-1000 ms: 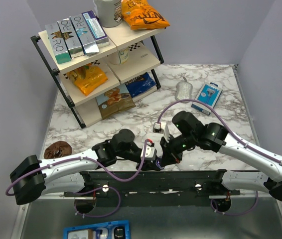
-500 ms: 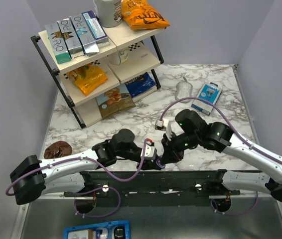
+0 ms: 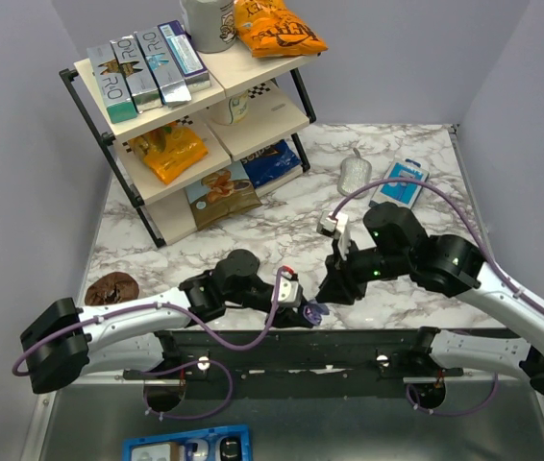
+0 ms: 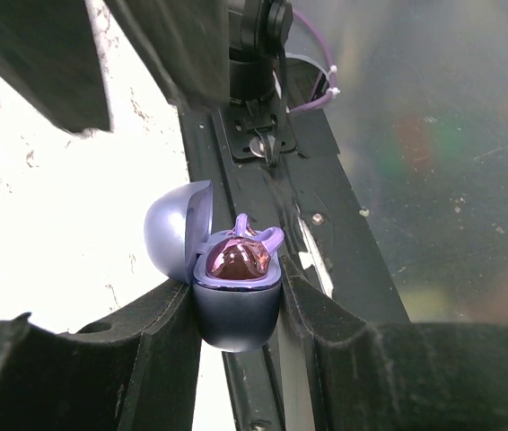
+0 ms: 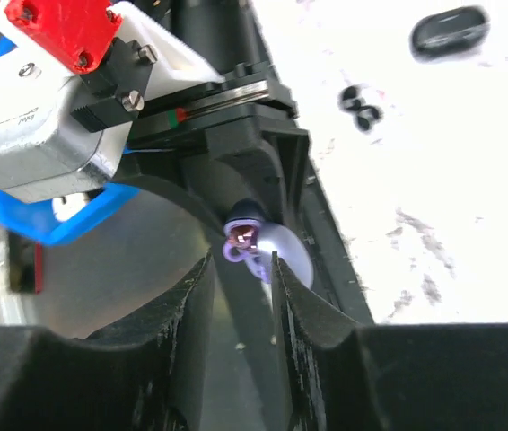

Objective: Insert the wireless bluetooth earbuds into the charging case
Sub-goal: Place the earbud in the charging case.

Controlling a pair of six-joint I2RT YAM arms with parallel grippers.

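From above, the left gripper (image 3: 307, 309) was clamped on the open charging case (image 3: 316, 313) at the near edge, with the right gripper (image 3: 333, 291) just beside it. Left wrist view: one glossy earbud (image 4: 239, 260) sat in the case; a second could not be confirmed. Right wrist view: fingers (image 5: 182, 323) slightly parted and empty; insertion judged partly done.

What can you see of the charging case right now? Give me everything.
The charging case is a small, rounded, glossy lavender-blue shell, plastic by the look. Its domed lid is hinged open to one side. It is clamped on both sides by the left pincer, above the black rail. A shiny reddish dome with a lilac loop fills its opening; whether that is an earbud I cannot tell.
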